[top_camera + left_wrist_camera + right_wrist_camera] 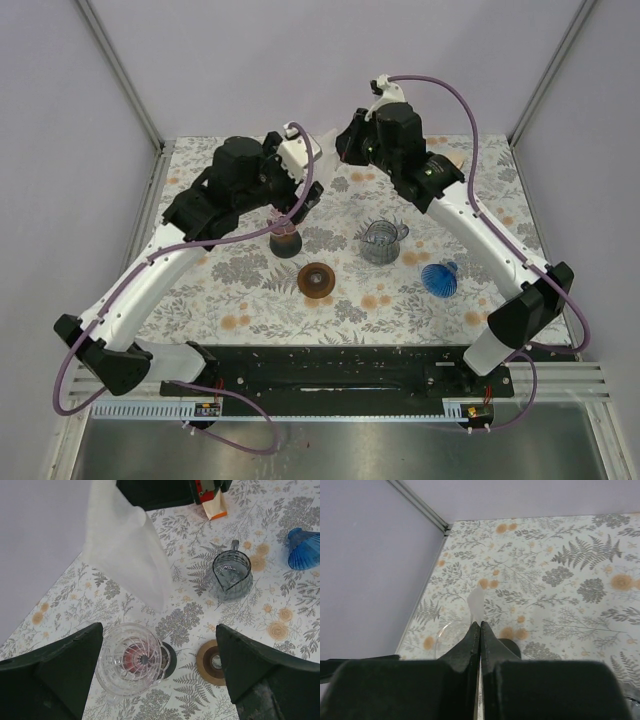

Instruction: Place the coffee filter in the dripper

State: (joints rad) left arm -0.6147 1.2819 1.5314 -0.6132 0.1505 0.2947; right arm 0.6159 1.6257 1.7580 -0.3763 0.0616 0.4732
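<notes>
The white paper coffee filter [126, 545] hangs in the air, pinched at its top edge by my right gripper [480, 625], which is shut on it. Its tip [476, 604] shows past the fingers, and it also shows in the top view [327, 150]. The clear glass dripper [131, 657] stands on a dark base below and slightly in front of the filter; it also shows in the top view [285, 228]. My left gripper [159, 630] is open, with nothing between its fingers.
A glass pitcher [230, 575] stands mid-table, a blue dripper [304, 547] lies to its right, and a brown disc [212, 662] lies near the clear dripper. The side wall and frame post [417, 502] are some way to the left of the dripper.
</notes>
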